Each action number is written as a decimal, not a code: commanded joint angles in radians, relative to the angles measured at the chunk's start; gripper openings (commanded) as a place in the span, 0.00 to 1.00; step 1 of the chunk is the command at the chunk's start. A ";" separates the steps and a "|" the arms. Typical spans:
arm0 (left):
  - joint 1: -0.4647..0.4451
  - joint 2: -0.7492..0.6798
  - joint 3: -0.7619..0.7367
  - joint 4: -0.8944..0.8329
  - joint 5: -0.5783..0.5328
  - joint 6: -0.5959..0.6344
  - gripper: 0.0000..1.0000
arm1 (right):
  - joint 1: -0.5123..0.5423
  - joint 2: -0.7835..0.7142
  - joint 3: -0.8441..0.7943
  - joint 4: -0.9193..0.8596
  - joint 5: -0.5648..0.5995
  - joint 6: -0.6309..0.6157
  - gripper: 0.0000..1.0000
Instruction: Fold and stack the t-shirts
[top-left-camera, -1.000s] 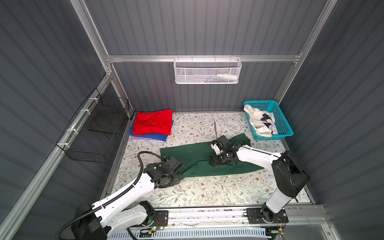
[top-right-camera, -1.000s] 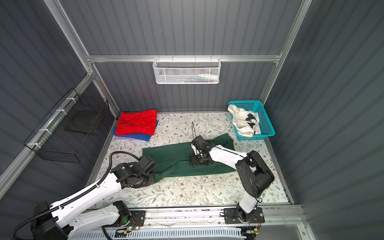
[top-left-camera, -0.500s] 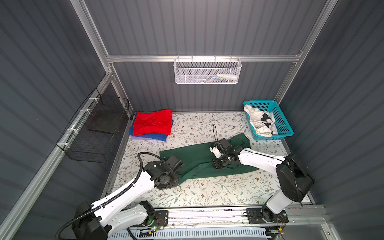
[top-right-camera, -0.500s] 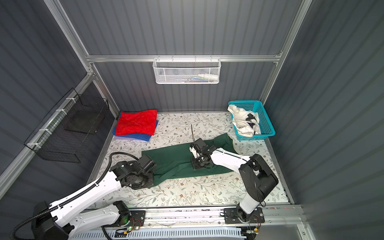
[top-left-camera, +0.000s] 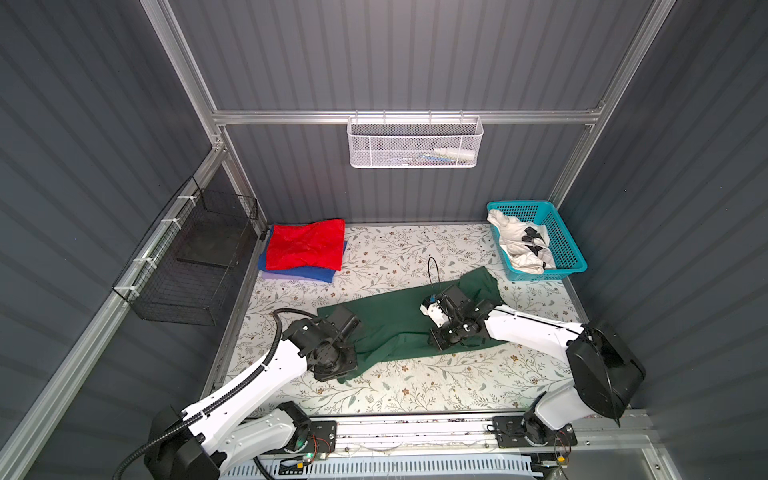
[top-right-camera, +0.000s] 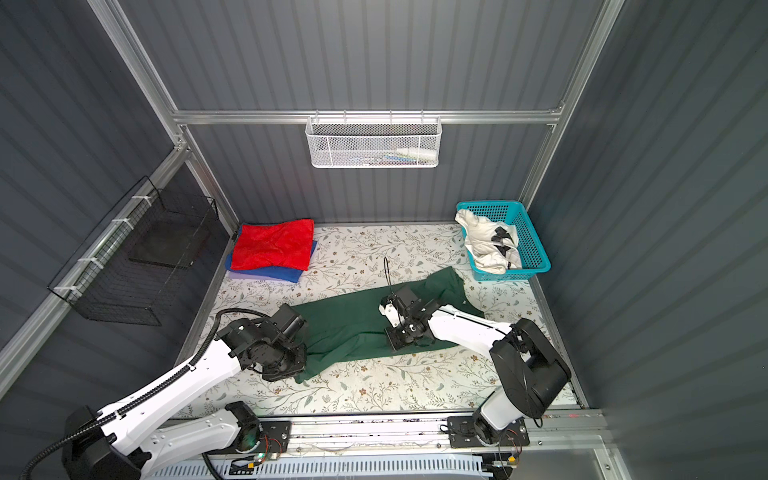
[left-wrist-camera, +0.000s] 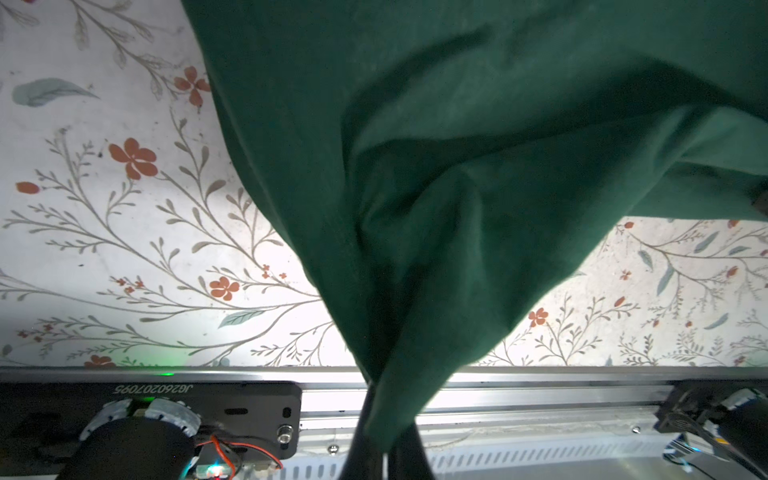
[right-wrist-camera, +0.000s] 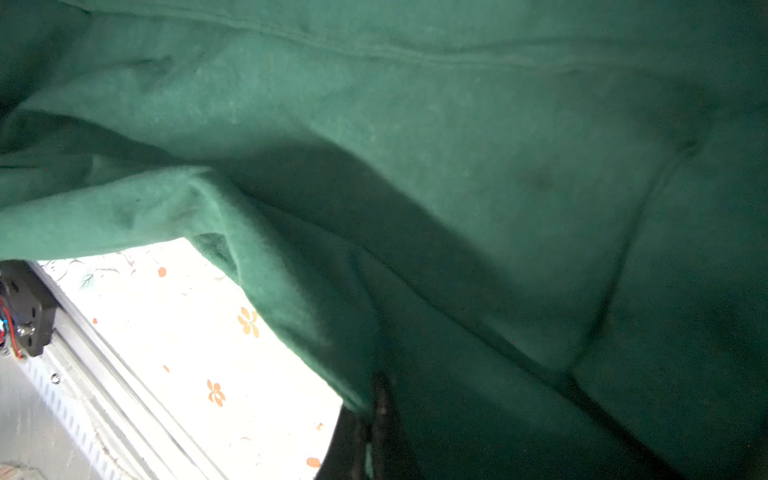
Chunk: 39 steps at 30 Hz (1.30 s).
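L gripper (left-wrist-camera: 384, 440) pinched tight on green shirt (top-left-camera: 395, 316), near-left corner. R gripper (right-wrist-camera: 370, 419) clamped on its near edge.

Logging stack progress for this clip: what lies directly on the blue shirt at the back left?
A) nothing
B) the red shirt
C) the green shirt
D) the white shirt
B: the red shirt lies folded on the blue shirt, while the green shirt is spread mid-table and the white shirt sits in the basket.
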 joint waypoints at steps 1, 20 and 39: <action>0.091 0.028 -0.042 0.060 0.145 0.061 0.00 | 0.007 0.000 0.020 -0.023 0.008 -0.015 0.00; 0.544 0.380 0.030 0.326 0.461 0.282 0.00 | -0.032 0.168 0.208 -0.095 0.117 -0.021 0.01; 0.389 0.142 0.052 0.454 -0.047 0.231 0.58 | -0.113 0.280 0.327 -0.114 0.064 0.004 0.07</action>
